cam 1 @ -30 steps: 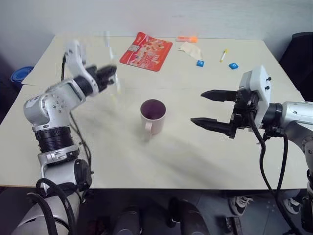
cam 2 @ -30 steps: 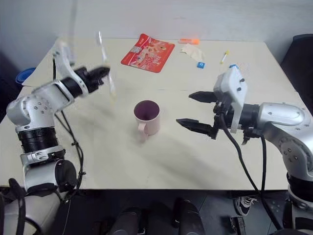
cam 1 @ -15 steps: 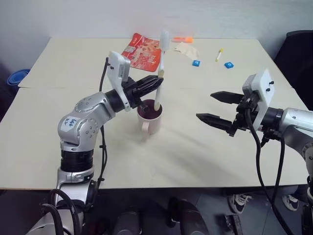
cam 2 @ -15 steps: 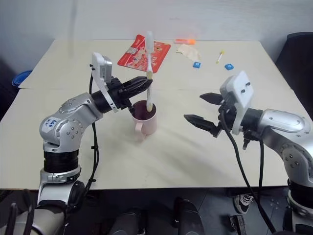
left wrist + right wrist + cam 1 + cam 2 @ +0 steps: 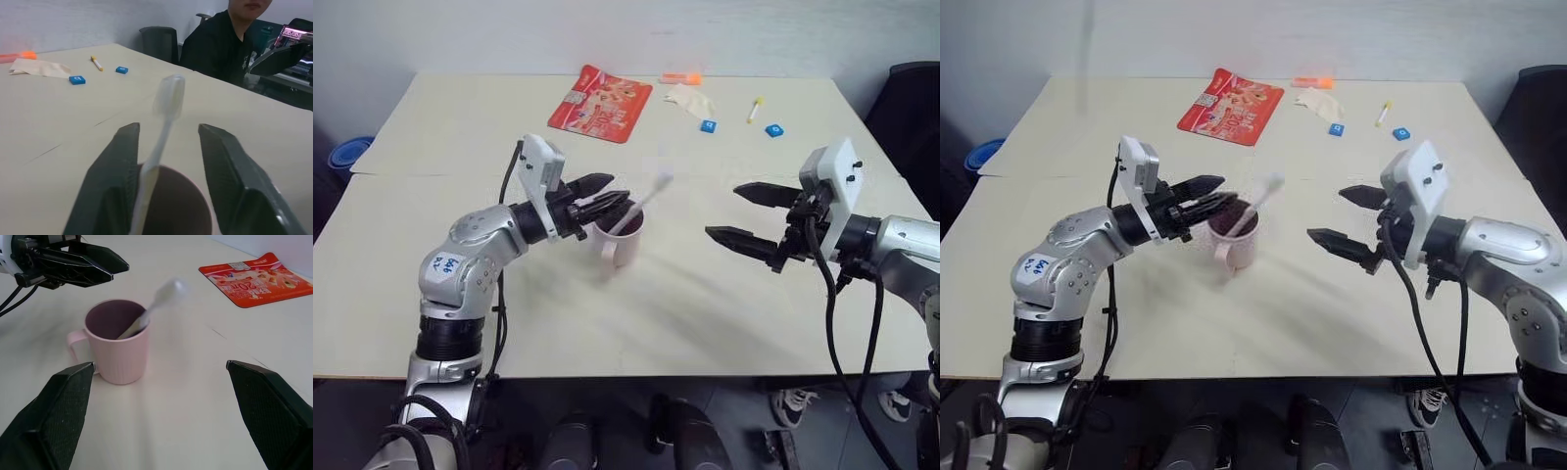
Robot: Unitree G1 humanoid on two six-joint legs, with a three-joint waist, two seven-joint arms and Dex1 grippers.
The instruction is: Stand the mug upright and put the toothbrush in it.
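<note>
Pale pink ribbed mug [image 5: 622, 233] upright on desk [image 5: 705, 294]; white-headed toothbrush [image 5: 641, 201] leaning inside. Left tool [image 5: 607, 203] beside mug, fingers parted, holding nothing; right tool [image 5: 744, 217] well apart, wide open. Task looks done; arms to retract.

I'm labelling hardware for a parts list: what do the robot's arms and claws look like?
Both arms are silver-grey metal with rounded joint housings and black ribbed collars; black cables loop along them. The left arm carries a white sticker with handwritten marks. Each wrist bears a white boxy module. The left claw and right claw each have two tapered black fingers.
</note>
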